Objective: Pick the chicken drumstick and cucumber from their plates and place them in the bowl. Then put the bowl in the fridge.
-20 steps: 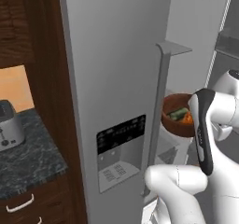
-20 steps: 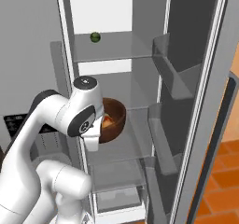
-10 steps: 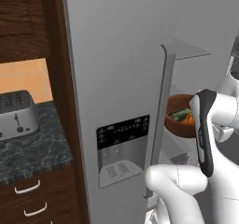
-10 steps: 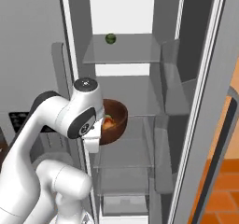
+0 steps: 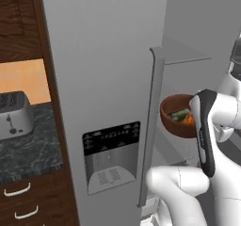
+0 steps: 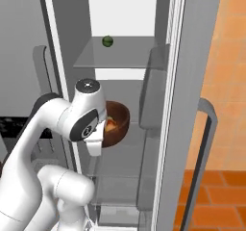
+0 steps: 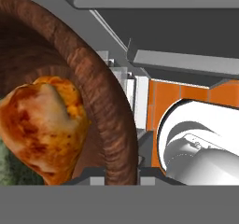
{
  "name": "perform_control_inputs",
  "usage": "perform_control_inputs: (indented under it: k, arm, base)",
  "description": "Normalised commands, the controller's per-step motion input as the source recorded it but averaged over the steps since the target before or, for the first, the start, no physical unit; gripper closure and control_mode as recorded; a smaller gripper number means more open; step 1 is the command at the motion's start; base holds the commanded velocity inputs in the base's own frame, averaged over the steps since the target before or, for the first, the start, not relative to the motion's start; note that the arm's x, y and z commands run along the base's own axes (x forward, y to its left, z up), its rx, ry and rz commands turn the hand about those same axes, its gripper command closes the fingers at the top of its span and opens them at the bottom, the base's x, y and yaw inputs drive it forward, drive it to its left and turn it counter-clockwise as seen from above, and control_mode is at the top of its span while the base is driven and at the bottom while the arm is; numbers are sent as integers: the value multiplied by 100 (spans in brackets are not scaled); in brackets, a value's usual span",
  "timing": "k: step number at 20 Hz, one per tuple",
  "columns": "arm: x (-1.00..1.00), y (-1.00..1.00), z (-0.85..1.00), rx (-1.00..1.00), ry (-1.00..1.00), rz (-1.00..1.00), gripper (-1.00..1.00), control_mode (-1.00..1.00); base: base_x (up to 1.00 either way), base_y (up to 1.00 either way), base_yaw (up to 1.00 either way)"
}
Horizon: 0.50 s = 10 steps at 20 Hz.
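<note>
The kitchen is showing dark wooden cabinets, a marble counter [image 5: 28, 149] with a toaster [image 5: 14, 114] at the left edge of the left base view, and orange tiles at the right of the right base view; the fridge [image 5: 103, 79] is filling the middle, its right compartment standing open so that the glass shelves [image 6: 122, 57] are offering a place for the load. The bowl [image 6: 115, 124] is hanging in the centre of the right base view, in front of the middle shelf level and inside the door opening; it is not clear if it is already resting on a shelf. The gripper [image 7: 122, 178] is sitting at the bottom of the hand view, clamped shut on the rim of the bowl; holding by the rim is keeping the bowl level, so the food is not sliding out. Inside the bowl the chicken drumstick [image 7: 44, 125] is lying at the left of the hand view, touching the wall, and the cucumber [image 5: 179, 114] is lying beside it, seen at the centre right of the left base view; both are already off their plates. A small green round thing [image 6: 107, 41] is resting on the upper shelf, near the top of the right base view. I am judging that the task is near its end; only setting the bowl down and releasing is remaining.
</note>
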Motion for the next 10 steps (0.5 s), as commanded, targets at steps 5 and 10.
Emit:
perform_control_inputs:
  k: [5,10]
  arm:
    - [0,0,0,0,0,0,100,100]
    - [0,0,0,0,0,0,100,100]
  base:
    - [68,-19,0]
    - [1,-38,2]
